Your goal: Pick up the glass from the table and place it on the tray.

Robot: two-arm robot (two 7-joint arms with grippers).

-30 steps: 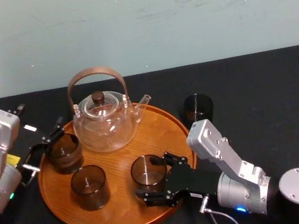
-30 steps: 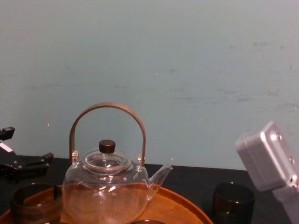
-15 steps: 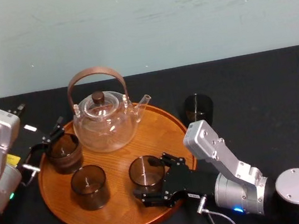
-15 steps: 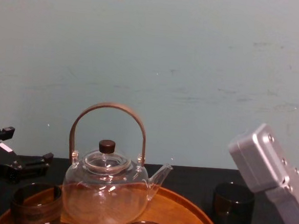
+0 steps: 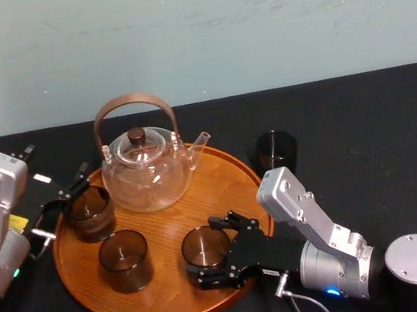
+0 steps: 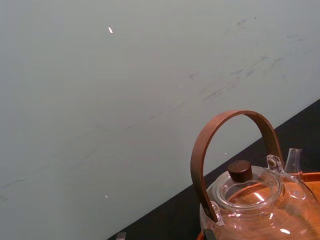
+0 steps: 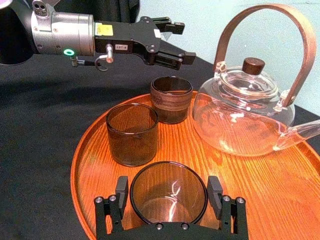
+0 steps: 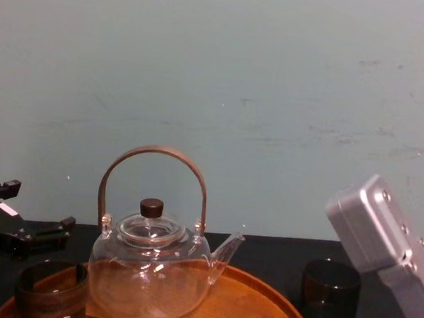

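1. Pale teal wall [image 8: 276, 76] rises behind a black bench [image 5: 377, 131].
2. On the bench lies the round wooden tray [image 5: 224, 181], with a low raised rim.
3. The right tool [image 5: 205, 252] reaches over the tray's near right part. Its jaws are open around the glass [image 7: 168, 192], with a black finger [image 7: 120, 192] to each side of it.
4. The glass is upright, brown-tinted and empty. It sits inside the rim near the tray's front, and its base rests on the wood.
5. A teapot [image 5: 147, 177] of clear glass, with a brown hoop handle and a dark knob on its lid, stands at the back of the tray. Its spout points to the robot's right.
6. Two more brown glasses stand on the tray. The rear glass [image 5: 90, 213] is by the left rim, just beside the teapot. The mid glass [image 5: 125, 260] is in front of it, left of the one between the right jaws and apart from it.
7. The left tool [image 7: 185, 41] hovers at the tray's left rim, just beyond the rear glass. It is released, with its fingers spread and nothing between them.
8. A dark glass [image 5: 276, 150] stands upright on the bench, off the tray and just past its right rim.
9. From the chest, the dark glass sits right of the teapot's spout, beside the right arm's silver link [image 8: 382, 229].
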